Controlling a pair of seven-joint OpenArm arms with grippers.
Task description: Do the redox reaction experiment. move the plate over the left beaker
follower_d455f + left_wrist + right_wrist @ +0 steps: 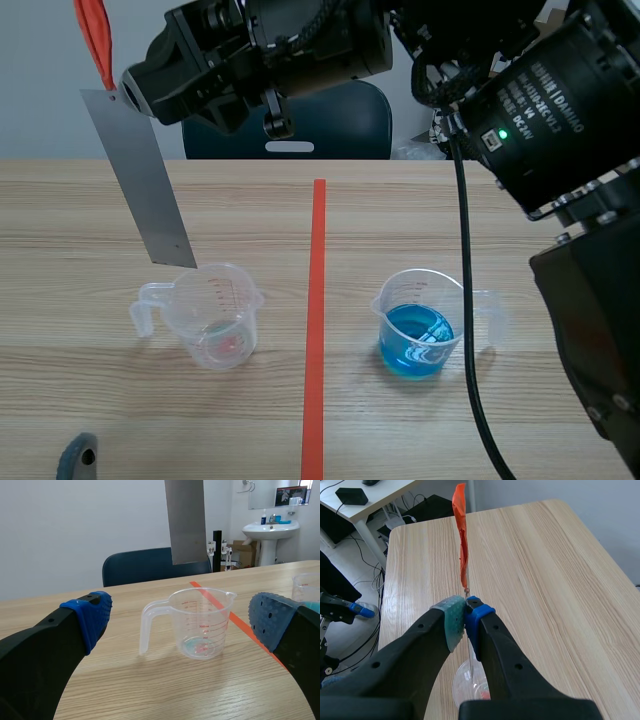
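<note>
Grey metal plate [150,190] hangs tilted in the upper left of the scene view. It is clenched at its top end by the right gripper [135,88], whose arm crosses the top of the frame from the right. An orange strip [95,35] rises from the plate's top. The plate's lower edge sits just above the rear rim of the left beaker [218,315], a clear handled vessel with a reddish trace at its bottom. Right of the orange-red tape line [316,330], the right beaker [420,325] holds blue liquid. The left gripper [181,617] is released, its blue pads [90,615] wide apart. The left beaker stands ahead of it on the wooden table [100,400].
</note>
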